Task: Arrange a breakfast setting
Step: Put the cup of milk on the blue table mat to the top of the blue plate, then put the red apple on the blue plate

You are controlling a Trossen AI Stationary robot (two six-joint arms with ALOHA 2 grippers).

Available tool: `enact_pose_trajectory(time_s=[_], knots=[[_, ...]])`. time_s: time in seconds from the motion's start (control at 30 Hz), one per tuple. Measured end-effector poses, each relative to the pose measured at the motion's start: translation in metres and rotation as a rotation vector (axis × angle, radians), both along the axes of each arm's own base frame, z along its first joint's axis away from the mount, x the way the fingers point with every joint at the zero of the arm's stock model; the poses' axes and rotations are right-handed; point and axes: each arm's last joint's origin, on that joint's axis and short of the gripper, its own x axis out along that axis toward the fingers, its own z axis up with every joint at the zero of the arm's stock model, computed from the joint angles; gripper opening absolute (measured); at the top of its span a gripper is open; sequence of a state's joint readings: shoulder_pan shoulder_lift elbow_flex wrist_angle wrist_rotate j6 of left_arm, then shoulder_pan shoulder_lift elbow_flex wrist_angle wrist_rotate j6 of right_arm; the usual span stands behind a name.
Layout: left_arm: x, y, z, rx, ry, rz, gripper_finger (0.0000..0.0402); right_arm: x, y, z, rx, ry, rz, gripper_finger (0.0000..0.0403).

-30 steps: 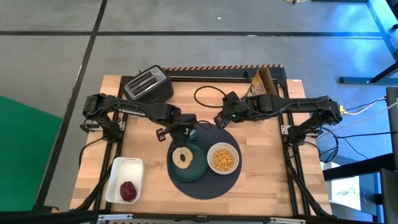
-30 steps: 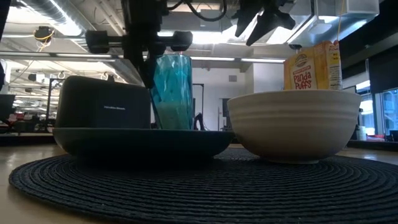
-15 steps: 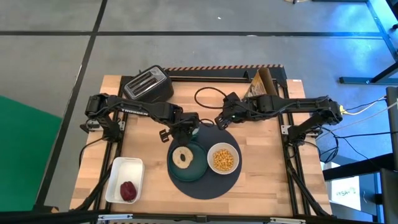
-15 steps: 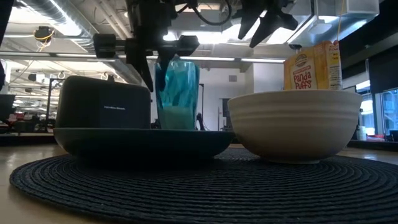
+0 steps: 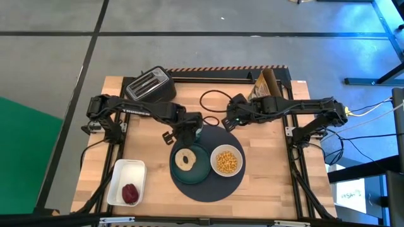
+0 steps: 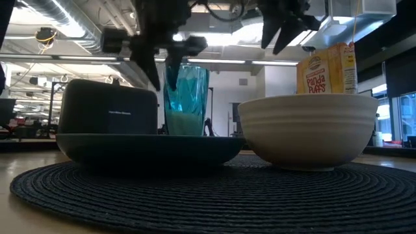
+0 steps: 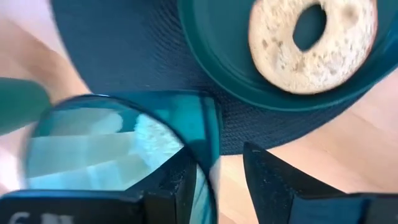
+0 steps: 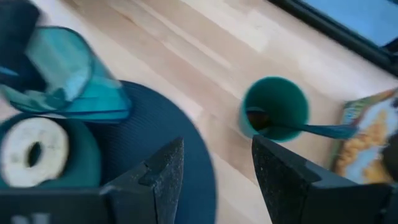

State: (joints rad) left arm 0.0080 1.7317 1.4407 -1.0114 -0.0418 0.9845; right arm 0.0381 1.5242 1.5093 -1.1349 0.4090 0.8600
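The pale-teal tumbler (image 5: 197,130) stands upright at the far-left edge of the round dark-grey mat (image 5: 214,189); in the low view the plate hides its base. My left gripper (image 7: 217,162) is open from above, with the tumbler's wall between its fingers. The teal plate (image 5: 201,171) with the tan bagel (image 5: 185,159) and the white bowl (image 6: 309,130) of cereal sit on the mat. My right gripper (image 5: 228,121) hangs open and empty over the mat's far edge. The small dark-green cup (image 8: 273,109) stands by the cereal box (image 5: 265,81). The dark-red fruit (image 5: 130,193) lies in the white tray. My left gripper comes from above with one finger (image 7: 174,186) inside the tumbler and one outside. The inner finger lies against the wall (image 7: 208,143) near the rim. Bare wood shows between the wall and the outer finger (image 7: 267,180). The tumbler stands upright below the gripper.
The black toaster (image 5: 150,85) stands at the far left. A black cable loop (image 5: 211,99) hangs from my right arm at the far middle. The white tray (image 5: 120,173) is at the near left. Bare wood shows left of the mat and along the near edge.
My left gripper has gone a little toward the table's right with the tumbler, to the mat's far-left edge. The tumbler tipped on the way and now stands upright. My right gripper has drawn back a little toward the table's right.
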Motion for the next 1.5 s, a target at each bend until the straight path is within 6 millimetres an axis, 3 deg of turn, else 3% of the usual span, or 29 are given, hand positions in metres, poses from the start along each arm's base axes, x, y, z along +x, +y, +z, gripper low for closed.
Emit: enact_pose_trajectory(time_s=[0.27,0.43,0.6,0.77,0.9,1.0,1.07,1.17,1.27,1.5], knots=[[0.005,0.000,0.047,-0.048,-0.075,0.134,0.0135,-0.002,-0.005,-0.007,-0.016,0.092,-0.016,0.0179],[-0.011,0.007,0.075,-0.175,-0.074,0.434,0.0138,-0.011,-0.005,-0.009,-0.042,0.163,-0.056,0.0179],[-0.055,0.006,0.100,-0.286,-0.063,0.779,0.0138,-0.020,-0.005,-0.005,-0.038,0.180,-0.096,0.0179],[-0.119,-0.019,0.117,-0.451,-0.132,1.032,0.0138,-0.021,-0.006,-0.005,-0.049,0.211,-0.049,0.0179],[-0.164,-0.040,0.102,-0.644,-0.141,1.307,0.0138,-0.019,-0.015,-0.005,-0.094,0.247,0.034,0.0179],[-0.181,-0.061,0.078,-0.831,-0.096,1.491,0.0138,-0.015,-0.030,-0.003,-0.095,0.230,0.065,0.0179],[-0.187,-0.076,0.061,-0.912,-0.040,1.523,0.0138,-0.015,-0.037,-0.001,-0.081,0.204,0.093,0.0179],[-0.190,-0.098,0.038,-0.919,0.041,1.433,0.0138,-0.014,-0.040,0.004,-0.078,0.164,0.156,0.0179],[-0.192,-0.120,0.021,-0.864,0.128,1.234,0.0138,-0.017,-0.038,0.007,-0.059,0.155,0.212,0.0179],[-0.188,-0.158,0.011,-0.824,0.426,0.970,0.0138,-0.040,-0.014,0.003,-0.042,0.046,0.294,0.0179]])
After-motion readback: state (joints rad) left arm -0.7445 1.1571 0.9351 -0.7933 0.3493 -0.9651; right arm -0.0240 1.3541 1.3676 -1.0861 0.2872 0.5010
